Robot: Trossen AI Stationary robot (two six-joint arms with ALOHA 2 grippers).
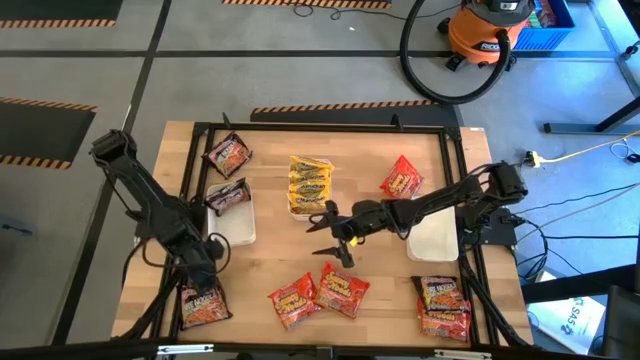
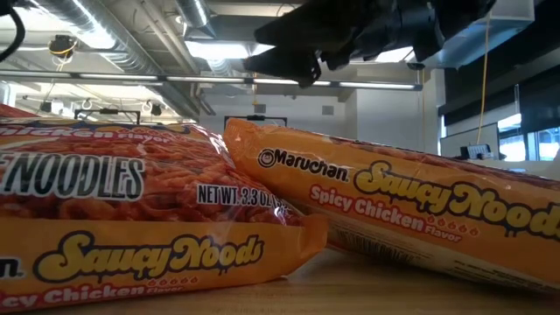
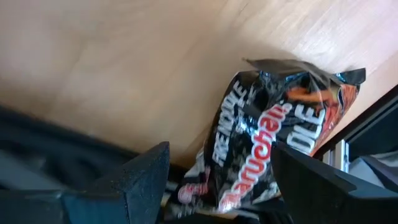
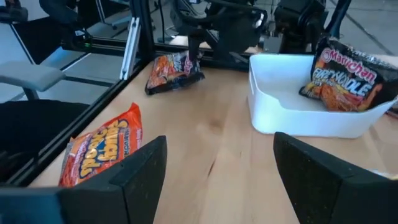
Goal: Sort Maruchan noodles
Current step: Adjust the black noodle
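Maruchan noodle packets lie about the table. My left gripper (image 1: 208, 268) (image 3: 221, 155) is open and points steeply down over a dark packet (image 3: 267, 137) (image 1: 205, 303) at the near left corner. Its fingers stand on either side of that packet's end; I cannot tell whether they touch it. My right gripper (image 1: 330, 238) (image 4: 221, 146) hangs open and nearly level over mid-table, with nothing between its fingers. Yellow packets (image 1: 310, 182) sit in a tray beside it. Two orange packets (image 1: 295, 300) (image 1: 343, 290) lie near the front edge. Another dark packet (image 4: 348, 81) rests in a white tray (image 4: 292, 112).
A third dark packet (image 1: 228, 153) lies at the far left and a red one (image 1: 402, 178) at the far right. A white tray (image 1: 435, 242) sits under the right arm, with a stack of packets (image 1: 443, 305) at the near right. A black frame (image 1: 320, 127) rims the table.
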